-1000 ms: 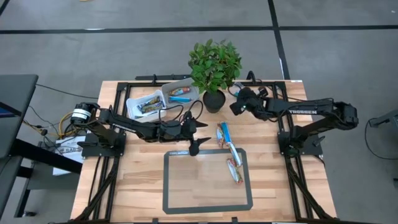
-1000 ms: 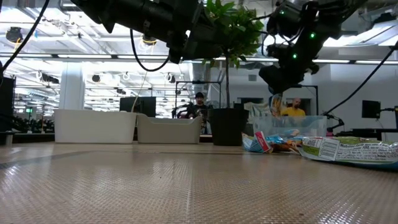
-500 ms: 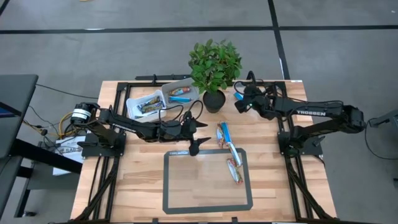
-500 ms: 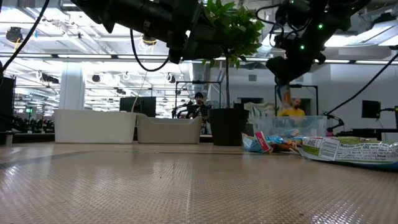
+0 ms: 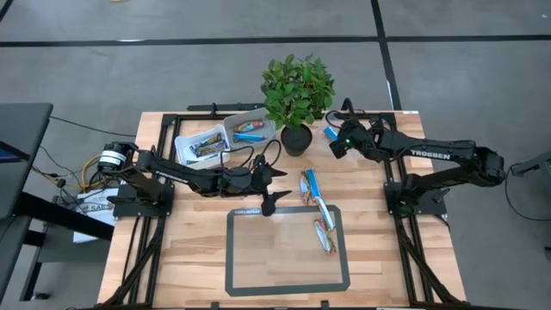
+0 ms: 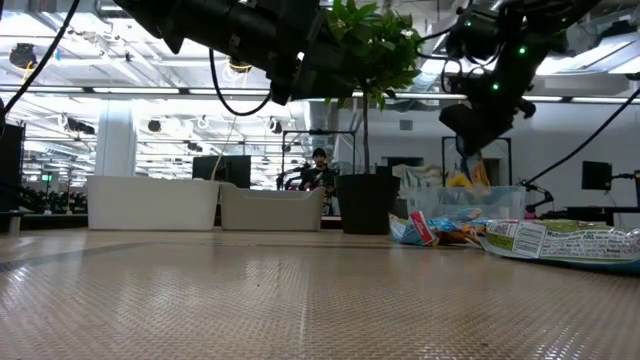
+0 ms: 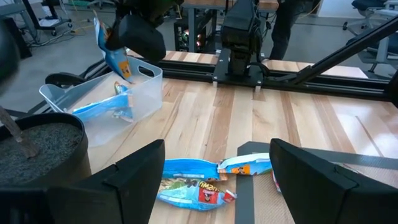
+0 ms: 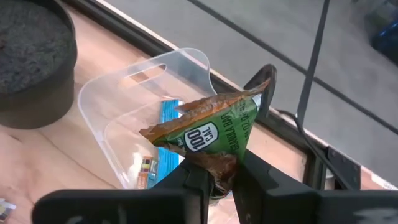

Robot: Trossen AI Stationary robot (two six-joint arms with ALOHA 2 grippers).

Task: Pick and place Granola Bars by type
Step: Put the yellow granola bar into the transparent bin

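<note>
Bar (image 8: 211, 127) in right tool (image 8: 216, 177) — above tub (image 8: 134, 106).

The right gripper (image 8: 217, 177) is held raised at the table's far right, fingers pinched on a bar (image 8: 208, 127). The left gripper (image 5: 274, 191) is held mid-table, fingers spread.

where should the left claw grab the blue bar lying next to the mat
Grip the blue bar across its narrow width at the middle, coming straight down. It lies flat on the wood table, so only its top face is exposed, and its crimped ends look too thin to hold.
</note>
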